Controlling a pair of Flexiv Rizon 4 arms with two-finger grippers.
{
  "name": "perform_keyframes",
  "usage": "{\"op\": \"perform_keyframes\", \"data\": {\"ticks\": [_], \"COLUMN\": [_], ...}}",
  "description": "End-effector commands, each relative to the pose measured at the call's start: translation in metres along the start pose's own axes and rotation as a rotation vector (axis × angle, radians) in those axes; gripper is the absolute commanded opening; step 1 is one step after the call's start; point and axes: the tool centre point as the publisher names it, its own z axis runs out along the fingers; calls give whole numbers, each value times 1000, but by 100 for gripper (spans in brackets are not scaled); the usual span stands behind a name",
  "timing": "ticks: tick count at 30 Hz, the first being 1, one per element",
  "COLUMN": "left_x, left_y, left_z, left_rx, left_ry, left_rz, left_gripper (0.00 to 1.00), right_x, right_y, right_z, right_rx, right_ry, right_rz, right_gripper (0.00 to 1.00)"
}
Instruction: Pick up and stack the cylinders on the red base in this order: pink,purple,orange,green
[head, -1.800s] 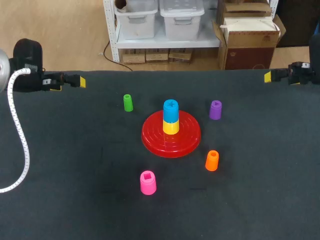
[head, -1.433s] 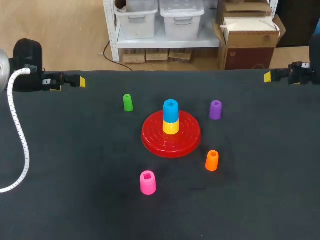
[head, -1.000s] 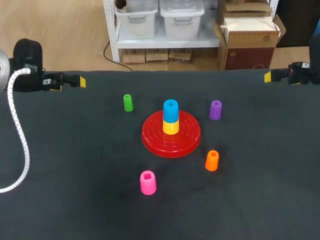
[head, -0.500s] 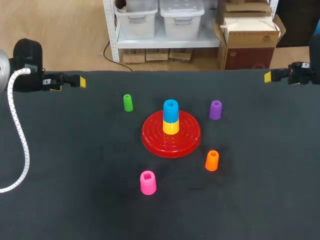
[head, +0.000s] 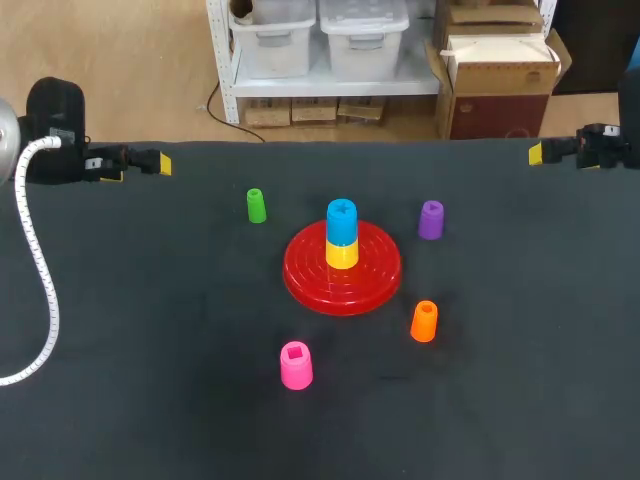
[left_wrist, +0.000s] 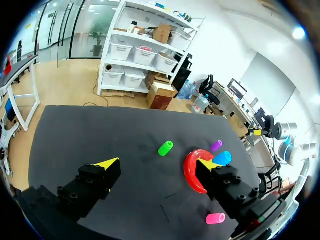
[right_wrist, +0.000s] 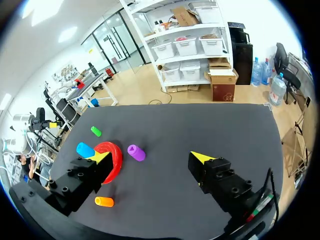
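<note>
The red base (head: 375, 283) lies mid-table with a yellow cylinder (head: 342, 255) on it and a blue cylinder (head: 342, 220) on top of that. Standing loose on the black table are the green cylinder (head: 256, 205) at back left, the purple cylinder (head: 431, 220) at back right, the orange cylinder (head: 424, 321) at front right and the pink cylinder (head: 296, 365) in front. My left gripper (head: 150, 162) is at the far left edge, open and empty (left_wrist: 159, 163). At the far right edge my right gripper (head: 540, 153) is also open and empty (right_wrist: 151, 156). Both are well away from every cylinder.
A white cable (head: 38, 270) of my left arm hangs over the table's left side. The black table top (head: 150, 400) stretches bare around the cylinders.
</note>
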Motion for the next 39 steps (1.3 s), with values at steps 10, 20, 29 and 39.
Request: {"op": "perform_keyframes", "data": {"ticks": [10,20,29,39], "left_x": [-4,17,38,48], "left_y": [-17,-3,21,26], "left_z": [-8,-12,-2,11], "left_rx": [476,898,976,853], "left_ry": [-209,-78,16,55], "left_rz": [639,1309,1465,1503], "left_gripper": [100,100,100,100], "right_x": [0,0,0,0], "right_y": [0,0,0,0], "right_z": [0,0,0,0], "right_rx": [0,0,0,0], "right_ry": [1,1,1,1], "right_rz": [0,0,0,0], "right_gripper": [100,100,100,100]}}
